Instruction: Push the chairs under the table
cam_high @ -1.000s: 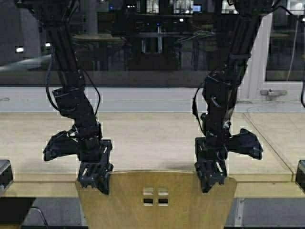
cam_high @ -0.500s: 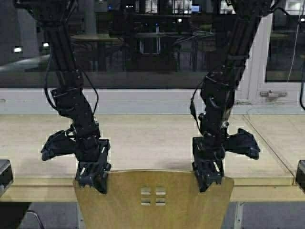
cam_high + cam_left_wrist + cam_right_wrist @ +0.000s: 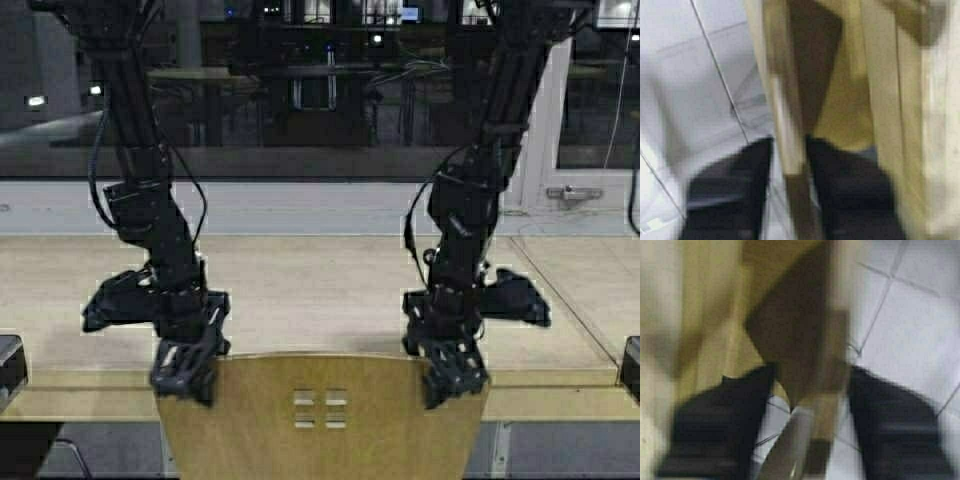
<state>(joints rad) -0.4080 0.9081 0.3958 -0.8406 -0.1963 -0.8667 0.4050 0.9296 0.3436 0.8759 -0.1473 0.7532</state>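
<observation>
- Chair (image 3: 322, 415) sits bottom centre of the high view, backrest top edge level with the table's front edge. Only the backrest shows; seat and legs are out of frame.
- My left gripper (image 3: 185, 368) is at the backrest's upper left corner. In the left wrist view, my left fingers (image 3: 727, 197) straddle the plywood edge, one on each face, opening: letting go of the chair.
- My right gripper (image 3: 452, 375) is at the upper right corner. In the right wrist view, the fingers (image 3: 715, 427) flank the backrest edge with more slack on one side. I judge it letting go too, open wider than the left.
- Table (image 3: 310, 290) runs the full width across mid-frame, pale wood-look top with a thick front edge. The backrest looks to be at or touching that edge, so the push seems nearly done.
- Risk: further drive forward could jam the backrest against the table edge and load my wrists.
- Risk: uneven release. If the right side slips, the chair may yaw and go in skewed.
- Risk: legs may catch on floor tile joints; I can't see them from here.
- Room: dark glazed wall across the upper frame, reflections of lights, a white sill band below. Pale grey floor tiles show in both wrist views.
</observation>
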